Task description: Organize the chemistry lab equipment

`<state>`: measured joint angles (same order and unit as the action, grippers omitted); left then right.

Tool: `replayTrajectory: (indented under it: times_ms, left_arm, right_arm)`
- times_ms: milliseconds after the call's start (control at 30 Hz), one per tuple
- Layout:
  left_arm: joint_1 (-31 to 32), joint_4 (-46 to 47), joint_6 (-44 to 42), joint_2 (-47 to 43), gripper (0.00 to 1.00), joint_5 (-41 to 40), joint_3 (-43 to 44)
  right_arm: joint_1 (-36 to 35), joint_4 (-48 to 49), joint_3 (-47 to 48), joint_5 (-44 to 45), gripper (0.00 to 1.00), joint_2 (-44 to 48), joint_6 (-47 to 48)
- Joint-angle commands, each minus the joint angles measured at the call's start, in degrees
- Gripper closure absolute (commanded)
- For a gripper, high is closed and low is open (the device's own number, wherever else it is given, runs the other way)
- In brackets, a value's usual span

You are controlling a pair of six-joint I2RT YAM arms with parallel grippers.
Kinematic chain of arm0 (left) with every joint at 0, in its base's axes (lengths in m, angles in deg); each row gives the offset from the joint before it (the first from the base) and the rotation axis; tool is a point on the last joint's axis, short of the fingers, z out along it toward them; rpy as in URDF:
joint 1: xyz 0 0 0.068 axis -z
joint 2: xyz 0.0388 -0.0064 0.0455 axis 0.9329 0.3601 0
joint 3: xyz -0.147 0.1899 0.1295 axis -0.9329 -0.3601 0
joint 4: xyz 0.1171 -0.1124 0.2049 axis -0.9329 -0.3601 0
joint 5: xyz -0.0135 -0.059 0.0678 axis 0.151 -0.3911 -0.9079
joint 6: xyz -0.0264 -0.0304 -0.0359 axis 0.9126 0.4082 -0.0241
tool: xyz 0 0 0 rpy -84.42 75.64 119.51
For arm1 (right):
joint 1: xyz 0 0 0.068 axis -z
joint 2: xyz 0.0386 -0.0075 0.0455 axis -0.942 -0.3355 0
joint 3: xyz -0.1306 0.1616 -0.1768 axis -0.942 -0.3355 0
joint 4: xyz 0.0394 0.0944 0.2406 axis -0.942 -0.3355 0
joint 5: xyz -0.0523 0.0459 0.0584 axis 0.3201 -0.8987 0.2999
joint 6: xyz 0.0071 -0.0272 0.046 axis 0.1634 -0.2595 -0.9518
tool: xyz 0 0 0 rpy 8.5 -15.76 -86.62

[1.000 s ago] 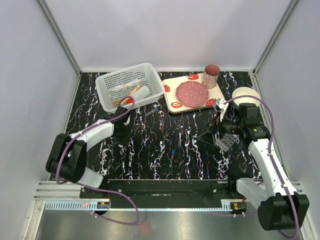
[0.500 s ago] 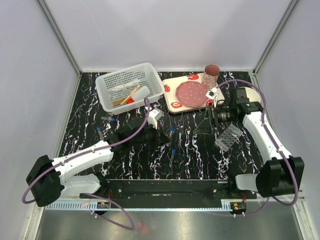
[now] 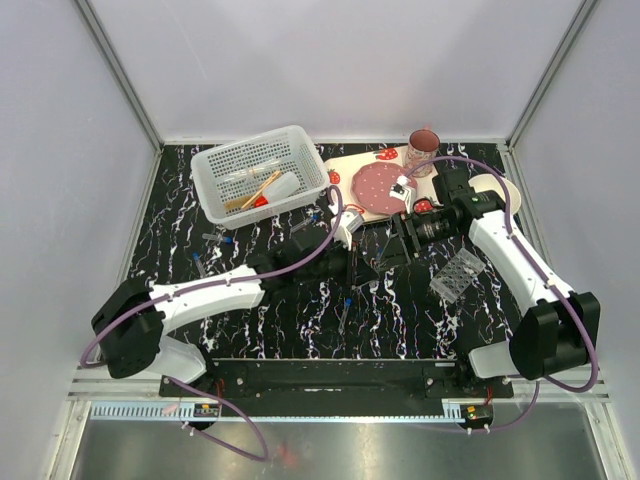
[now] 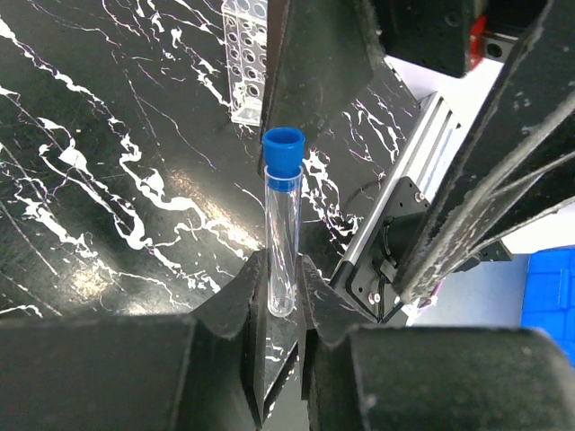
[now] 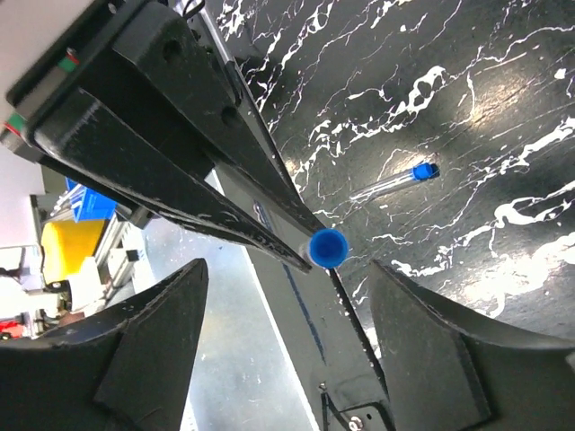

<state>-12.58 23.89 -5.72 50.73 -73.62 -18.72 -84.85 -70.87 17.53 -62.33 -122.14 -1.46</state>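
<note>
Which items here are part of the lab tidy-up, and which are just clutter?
Job: blue-capped tube in left hand, loose tube, tube rack, basket, squeeze bottle, wooden-handled tool.
Clutter: strawberry tray, pink plate, mug, white bowl.

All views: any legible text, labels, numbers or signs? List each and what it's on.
No readable text in any view.
The blue-capped tube in the left claw: clear, no label or graduations.
The tube rack: no markings visible.
The strawberry tray: pictures only, no words.
The small tags on the front rail: too small to read.
</note>
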Motion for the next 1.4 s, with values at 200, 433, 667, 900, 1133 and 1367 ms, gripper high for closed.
replayTrajectory:
  times_ms: [200,433,667,900,1133,1367]
  left_arm:
    - [1.3,5.4,1.7,2.7,0.89,-1.0,4.8]
    - [1.5,5.2,1.7,2.8,0.89,-0.9,4.8]
    - [1.5,4.3,1.5,1.9,0.82,-0.7,4.9]
    - [0.5,0.7,-4.3,-8.4,0.21,0.5,1.3]
    - [-10.1,-24.3,-18.7,-21.2,0.01,-6.0,2.6]
    - [-22.7,-39.3,-28.2,-25.9,0.01,-8.4,2.9]
  right_arm:
    - [-0.9,2.9,0.4,3.8,0.46,0.5,-2.4]
    - [-1.0,3.4,0.7,4.3,0.67,0.1,-2.6]
    - [-1.0,3.7,1.0,6.0,0.89,0.8,-1.7]
    - [2.8,5.3,-1.2,10.6,0.90,5.7,-0.4]
    - [12.8,17.2,-13.3,27.2,0.90,16.7,-2.0]
    - [19.1,29.2,-20.9,42.8,0.89,21.0,-6.6]
